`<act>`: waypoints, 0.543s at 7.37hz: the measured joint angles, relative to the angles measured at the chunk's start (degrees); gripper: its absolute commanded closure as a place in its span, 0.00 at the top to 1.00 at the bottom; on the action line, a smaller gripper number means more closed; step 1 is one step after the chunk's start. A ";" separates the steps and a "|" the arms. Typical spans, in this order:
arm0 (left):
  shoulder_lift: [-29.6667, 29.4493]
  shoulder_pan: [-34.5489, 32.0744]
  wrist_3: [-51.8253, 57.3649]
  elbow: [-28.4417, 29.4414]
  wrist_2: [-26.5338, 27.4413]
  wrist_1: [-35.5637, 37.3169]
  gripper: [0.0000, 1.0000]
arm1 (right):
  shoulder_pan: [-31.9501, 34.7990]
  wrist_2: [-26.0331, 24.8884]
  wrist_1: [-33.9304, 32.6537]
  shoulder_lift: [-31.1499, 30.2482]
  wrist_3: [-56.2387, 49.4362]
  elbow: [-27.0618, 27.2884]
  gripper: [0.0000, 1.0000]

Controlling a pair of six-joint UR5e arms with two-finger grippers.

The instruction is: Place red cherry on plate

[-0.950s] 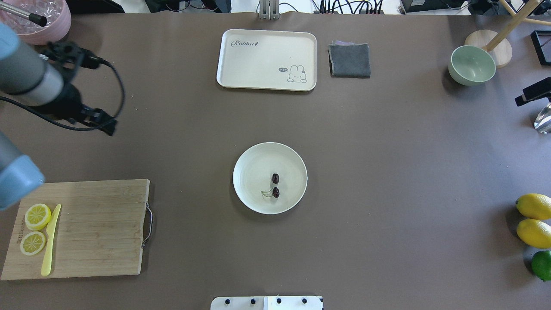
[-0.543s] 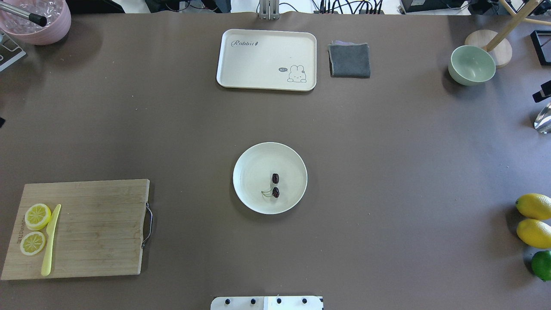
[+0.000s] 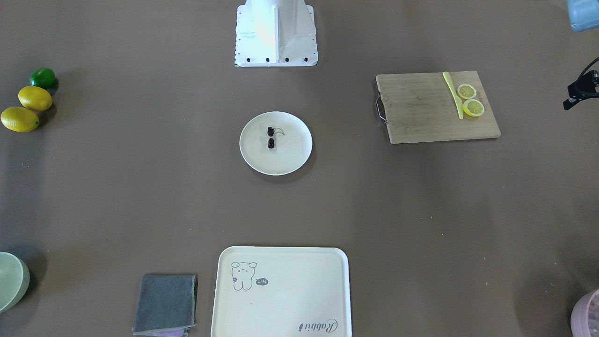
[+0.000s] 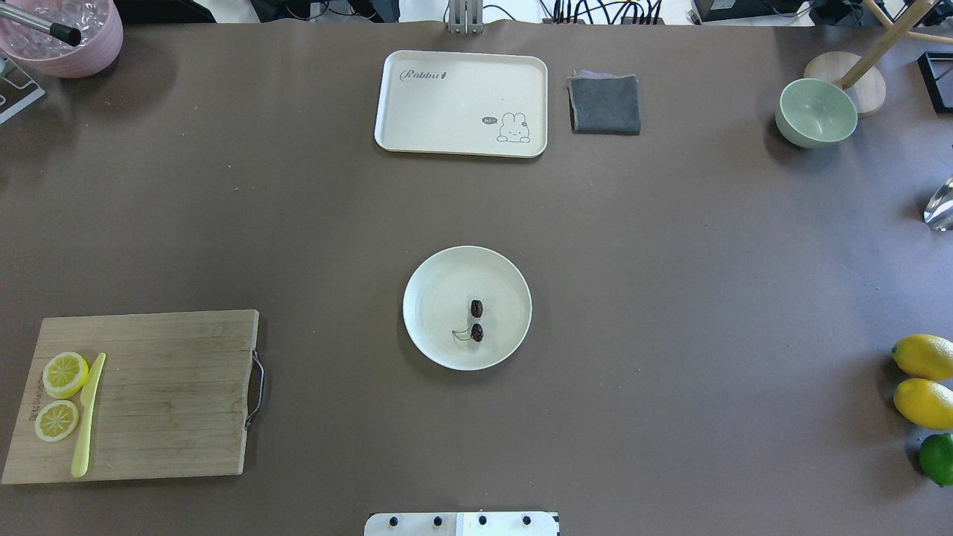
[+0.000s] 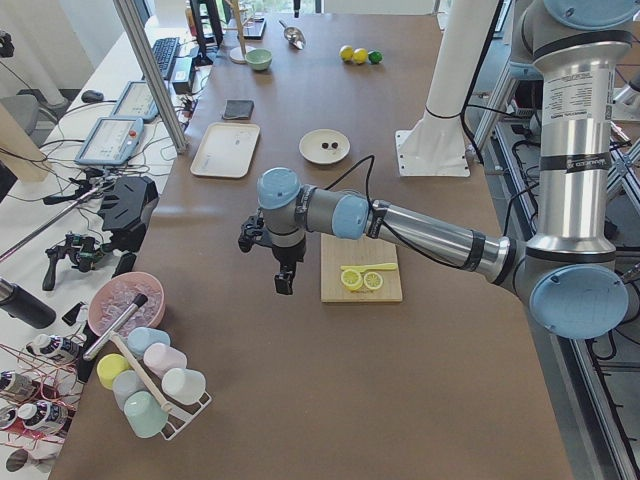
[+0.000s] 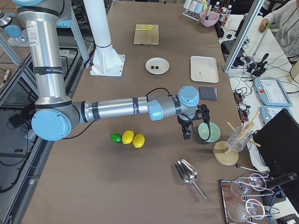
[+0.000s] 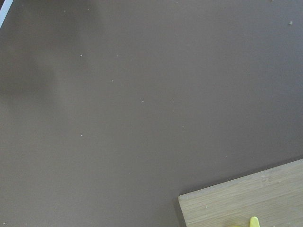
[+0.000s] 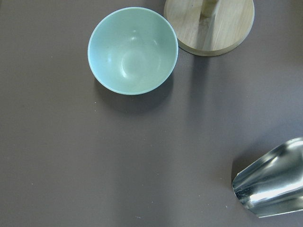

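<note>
The cherry lies on the plate at mid-table, a joined pair sitting just right of the plate's centre and toward its 6 o'clock side. In the overhead view, with 12 o'clock at the table's far edge, the pair's long axis runs 12 to 6, and the thin green stem curls off toward 9 from the nearer fruit. Nothing else is on the plate, so the task looks done as things lie. Neither arm is over the plate. The left pincer hangs above bare table outside the cutting board, and by my reading the cherry lies at about 3 to 4 o'clock from it. The right pincer hangs between the green bowl and the metal scoop, with the cherry at roughly 8 o'clock from it. Both are well apart from the plate, and neither is plainly the nearer. I cannot tell how wide either pincer stands, since the side views do not settle it; nothing shows in either one. Any further move would only need to keep away from the plate. As for containers, the tray at 12 o'clock and the green bowl show nothing inside. The pink bowl at 10 to 11 o'clock holds clear bits and a dark-tipped handle. The cutting board carries two lemon slices and a yellow knife.
</note>
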 measured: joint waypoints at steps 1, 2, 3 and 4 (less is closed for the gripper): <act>0.39 -0.92 0.11 0.61 -0.15 0.04 0.97 | 0.07 -0.01 0.08 0.03 -0.06 0.07 1.00; 0.61 -1.45 0.17 1.32 -0.23 -0.03 0.97 | 0.09 0.02 0.15 0.10 -0.12 0.16 1.00; 0.77 -1.78 0.71 1.68 -0.27 -0.10 0.97 | 0.10 0.07 0.20 0.16 -0.12 0.32 0.99; 1.16 -2.11 2.30 1.59 -0.28 -0.15 0.97 | 0.08 0.18 0.27 0.23 -0.10 0.60 1.00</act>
